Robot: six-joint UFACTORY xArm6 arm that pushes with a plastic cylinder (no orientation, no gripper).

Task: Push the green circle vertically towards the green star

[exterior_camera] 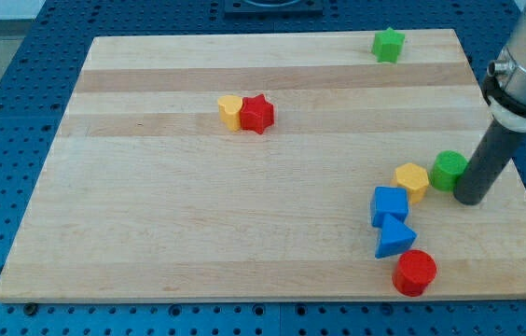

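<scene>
Pushing well means moving my tip (471,199), no gripper, from four o'clock to six o'clock of the green circle (449,171), aiming at the green star (387,44).

dark rod upright, my tip (474,198) on board

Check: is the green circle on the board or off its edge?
On the board. The green circle sits flat on the wooden board near its right edge, beside the yellow block, with my tip against its right side.
</scene>
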